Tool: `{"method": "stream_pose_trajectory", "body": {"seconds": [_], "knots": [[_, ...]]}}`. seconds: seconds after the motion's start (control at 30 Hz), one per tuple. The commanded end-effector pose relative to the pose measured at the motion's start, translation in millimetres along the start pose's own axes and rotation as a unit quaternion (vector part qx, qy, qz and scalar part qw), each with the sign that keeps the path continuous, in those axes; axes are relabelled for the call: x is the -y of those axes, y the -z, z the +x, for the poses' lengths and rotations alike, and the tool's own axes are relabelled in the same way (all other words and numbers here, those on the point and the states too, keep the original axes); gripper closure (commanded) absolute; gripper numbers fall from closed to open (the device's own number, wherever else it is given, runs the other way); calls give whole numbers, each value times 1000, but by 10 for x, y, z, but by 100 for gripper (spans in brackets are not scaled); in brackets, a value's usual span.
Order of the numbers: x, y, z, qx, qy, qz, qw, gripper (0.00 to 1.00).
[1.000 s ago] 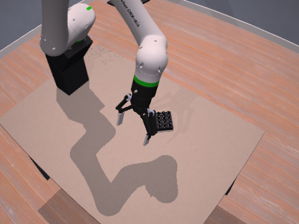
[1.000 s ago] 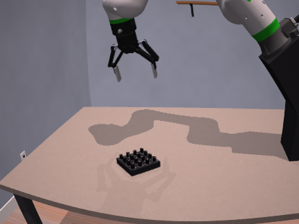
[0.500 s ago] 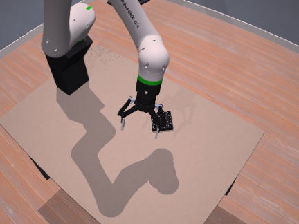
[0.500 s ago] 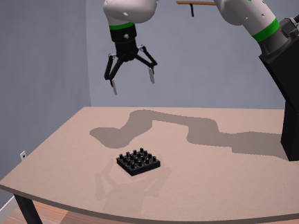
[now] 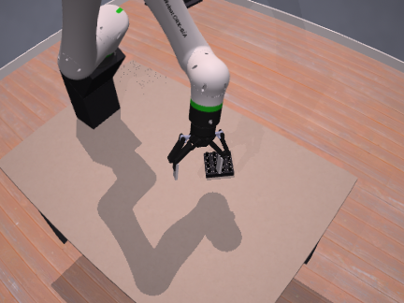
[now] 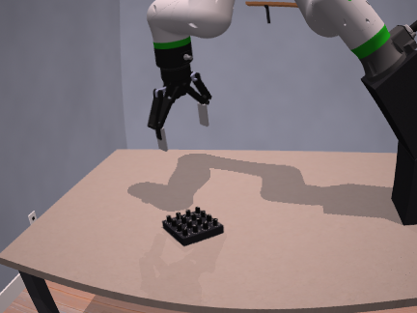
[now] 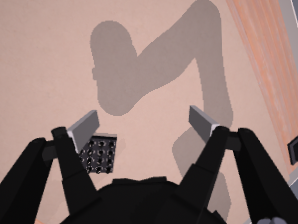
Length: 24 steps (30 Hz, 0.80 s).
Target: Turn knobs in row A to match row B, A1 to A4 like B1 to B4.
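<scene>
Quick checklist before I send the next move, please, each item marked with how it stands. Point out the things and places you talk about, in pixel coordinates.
1. End effector (image 5: 197, 171) (image 6: 183, 127) (image 7: 143, 115) open: ok, fingers wide apart.
2. Knob box (image 5: 219, 176) (image 6: 185, 240) (image 7: 111, 137) on the table (image 5: 262, 224) (image 6: 299, 261) (image 7: 45, 75): ok.
3. End effector clear of the box: ok, it hangs well above in the exterior view.
4. Box centred between the fingers: not ok, it lies off to one side in the wrist view.
5. Row A matching row B: cannot tell, knob lines too small.

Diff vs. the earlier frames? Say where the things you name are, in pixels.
End effector (image 5: 197, 173) (image 6: 183, 128) (image 7: 143, 115) came lower toward the table (image 5: 262, 206) (image 6: 299, 261) (image 7: 45, 65) and swung over, one finger now in front of the knob box (image 5: 220, 176) (image 6: 203, 238) (image 7: 105, 136) in the top view. Nothing grasped or released. Fingers stay wide open; box hasn't visibly moved.
</scene>
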<state>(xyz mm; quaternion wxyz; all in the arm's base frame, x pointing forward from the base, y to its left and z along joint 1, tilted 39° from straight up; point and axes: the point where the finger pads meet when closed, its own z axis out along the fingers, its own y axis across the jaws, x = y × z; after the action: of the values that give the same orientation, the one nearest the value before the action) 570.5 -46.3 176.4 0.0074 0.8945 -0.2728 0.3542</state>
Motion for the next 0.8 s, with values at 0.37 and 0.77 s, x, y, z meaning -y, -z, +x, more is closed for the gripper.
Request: {"method": "stream_pose_trajectory", "body": {"seconds": [0.37,0.77], "knots": [[441,-100,-489,4,263,44,964,0],[737,-133,-963,1,445,79,892,0]]}}
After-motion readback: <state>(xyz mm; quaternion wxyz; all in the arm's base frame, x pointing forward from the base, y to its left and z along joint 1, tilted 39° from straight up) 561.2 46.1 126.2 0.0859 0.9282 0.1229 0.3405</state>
